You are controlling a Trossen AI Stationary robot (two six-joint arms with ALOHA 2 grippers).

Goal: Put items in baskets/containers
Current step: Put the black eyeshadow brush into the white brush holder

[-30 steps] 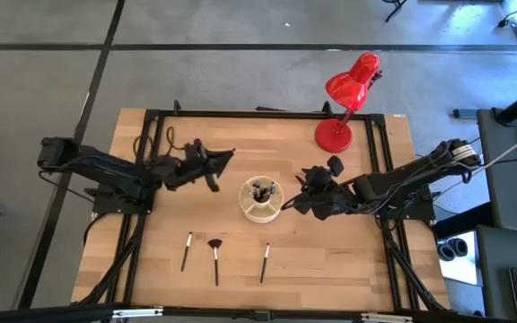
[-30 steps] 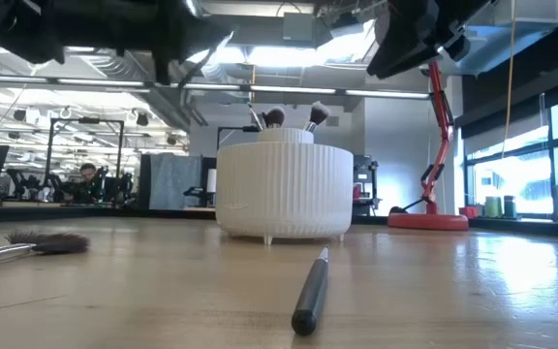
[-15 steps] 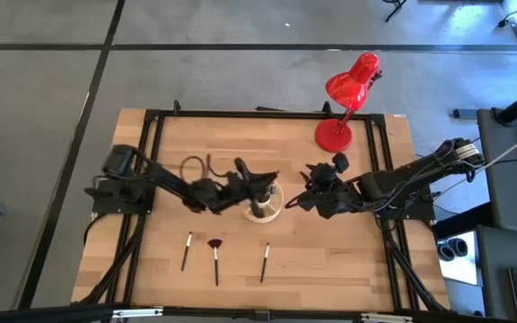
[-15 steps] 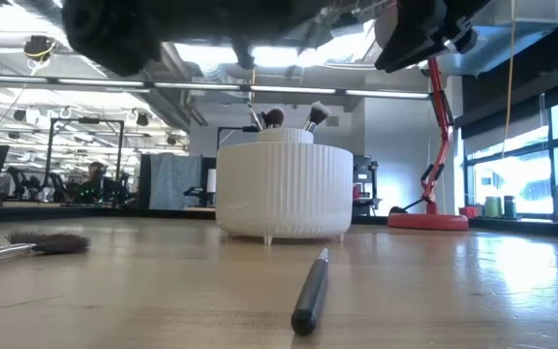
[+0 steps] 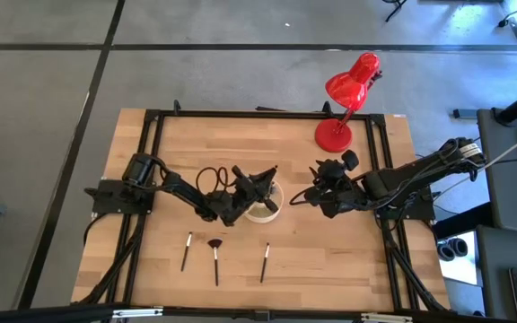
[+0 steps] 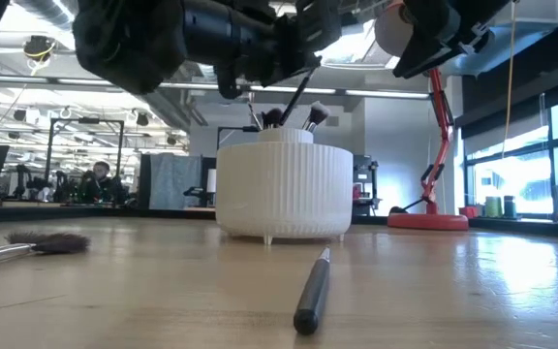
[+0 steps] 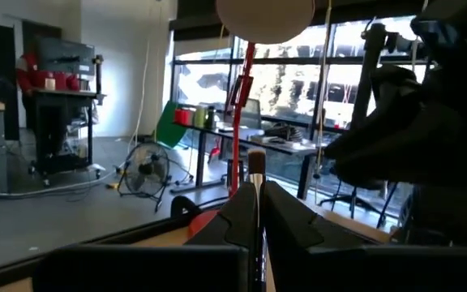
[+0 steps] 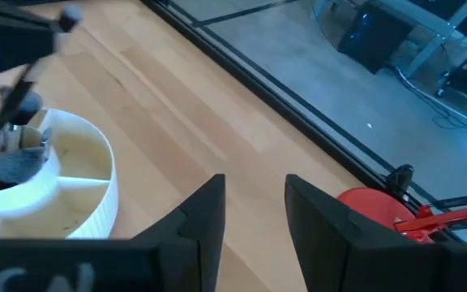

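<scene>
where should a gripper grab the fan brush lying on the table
Grip the fan brush mid-handle, coming straight down from above with the fingers across the handle. It lies flat, its reddish head toward the cup, handle pointing to the table's near edge, with clear space between it and the neighbouring brush.

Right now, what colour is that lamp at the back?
Bright red; the lamp shows best in the high view.

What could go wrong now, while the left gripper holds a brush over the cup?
1. The left gripper, shut on a brush, hangs over the cup; the brush may catch on those already standing inside.
2. A slanted release could drop it outside.
3. The open right gripper waits close beside the cup; the arms could touch.
</scene>
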